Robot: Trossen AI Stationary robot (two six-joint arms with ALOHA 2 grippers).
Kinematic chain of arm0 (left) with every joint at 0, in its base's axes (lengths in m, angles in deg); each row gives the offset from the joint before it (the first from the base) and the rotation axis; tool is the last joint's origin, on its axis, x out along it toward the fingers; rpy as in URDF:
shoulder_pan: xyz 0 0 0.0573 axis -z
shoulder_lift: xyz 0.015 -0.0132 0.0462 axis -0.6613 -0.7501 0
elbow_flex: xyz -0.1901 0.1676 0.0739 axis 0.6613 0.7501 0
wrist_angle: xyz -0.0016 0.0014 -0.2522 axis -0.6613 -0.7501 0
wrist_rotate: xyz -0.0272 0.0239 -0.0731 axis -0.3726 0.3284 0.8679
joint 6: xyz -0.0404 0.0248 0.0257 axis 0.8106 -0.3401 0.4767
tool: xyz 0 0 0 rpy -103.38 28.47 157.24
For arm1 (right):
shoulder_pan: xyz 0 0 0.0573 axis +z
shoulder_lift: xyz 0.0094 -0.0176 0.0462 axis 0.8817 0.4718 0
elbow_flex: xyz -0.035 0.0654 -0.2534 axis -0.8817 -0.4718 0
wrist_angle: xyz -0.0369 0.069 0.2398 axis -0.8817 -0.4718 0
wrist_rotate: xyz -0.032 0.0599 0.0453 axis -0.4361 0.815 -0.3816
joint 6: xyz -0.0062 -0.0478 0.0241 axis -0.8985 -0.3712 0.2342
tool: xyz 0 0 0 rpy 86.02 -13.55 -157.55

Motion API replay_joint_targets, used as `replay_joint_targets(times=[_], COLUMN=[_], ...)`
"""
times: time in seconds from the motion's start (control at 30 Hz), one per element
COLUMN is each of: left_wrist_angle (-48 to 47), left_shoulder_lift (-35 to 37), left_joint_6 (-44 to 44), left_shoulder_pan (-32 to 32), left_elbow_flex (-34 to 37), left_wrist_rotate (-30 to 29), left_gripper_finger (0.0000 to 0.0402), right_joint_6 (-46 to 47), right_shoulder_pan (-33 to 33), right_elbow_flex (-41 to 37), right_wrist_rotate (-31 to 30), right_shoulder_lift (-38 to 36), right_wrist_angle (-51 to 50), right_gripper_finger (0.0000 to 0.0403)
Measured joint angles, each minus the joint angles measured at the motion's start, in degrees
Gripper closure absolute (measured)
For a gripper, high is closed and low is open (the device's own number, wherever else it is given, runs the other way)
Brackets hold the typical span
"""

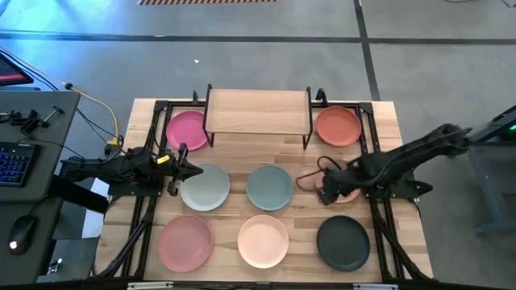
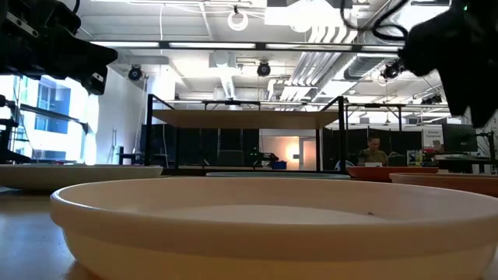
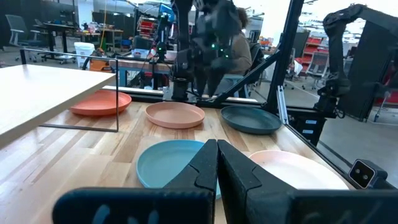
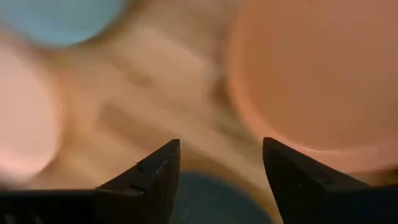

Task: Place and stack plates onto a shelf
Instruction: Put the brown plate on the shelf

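Note:
The shelf (image 1: 258, 113) stands on its black legs at the table's far middle, nothing on its top. The hot pink plate (image 1: 187, 129) lies to its left and the orange plate (image 1: 338, 126) to its right. In the middle row lie the grey-white plate (image 1: 205, 187), the grey-teal plate (image 1: 269, 187) and the tan plate (image 1: 348, 184). The near row holds the dusty pink plate (image 1: 185, 242), the cream-peach plate (image 1: 263, 240) and the black plate (image 1: 343, 242). My left gripper (image 3: 217, 165) is shut and hovers at the grey-white plate's far-left rim. My right gripper (image 4: 217, 162) is open above the tan plate's (image 4: 311, 81) near-left rim.
Black frame rails run along the table's left and right sides (image 1: 372, 153). A keyboard and mouse sit on a side desk (image 1: 16, 161) to the left. Bare wood shows in front of the shelf (image 1: 258, 153). A person (image 2: 373, 148) sits in the room beyond.

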Motion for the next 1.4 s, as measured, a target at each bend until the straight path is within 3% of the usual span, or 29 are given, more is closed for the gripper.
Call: replay_joint_targets(times=[0.17,0.57,0.73,0.87,1.13,1.4], left_wrist_angle=[0.00,0.00,0.01,0.01,0.13,-0.11], left_shoulder_lift=[0.00,0.00,0.00,0.00,0.00,0.00], left_joint_6=[-0.01,-0.02,-0.01,-0.01,-1.85,-6.18], left_shoulder_pan=[-0.01,0.01,0.00,0.00,0.00,0.00], left_elbow_flex=[0.00,-0.02,-0.01,0.00,-0.02,-0.01], left_wrist_rotate=[0.00,0.00,0.00,0.01,-0.18,-0.74], left_gripper_finger=[0.0402,0.0402,0.0401,0.0401,0.0402,0.0401], right_joint_6=[9.52,-5.87,-7.66,-8.59,-9.48,-9.00], right_shoulder_pan=[2.28,2.60,2.60,2.34,1.09,1.62], right_elbow_flex=[0.00,0.00,0.00,0.00,0.00,0.56], right_wrist_rotate=[0.00,0.76,1.10,0.53,-0.87,0.47], right_shoulder_lift=[6.25,17.20,20.48,22.45,23.08,22.97], right_wrist_angle=[-0.80,2.73,3.98,4.46,5.08,4.98], right_gripper_finger=[0.0193,0.0194,0.0202,0.0244,0.0390,0.0399])
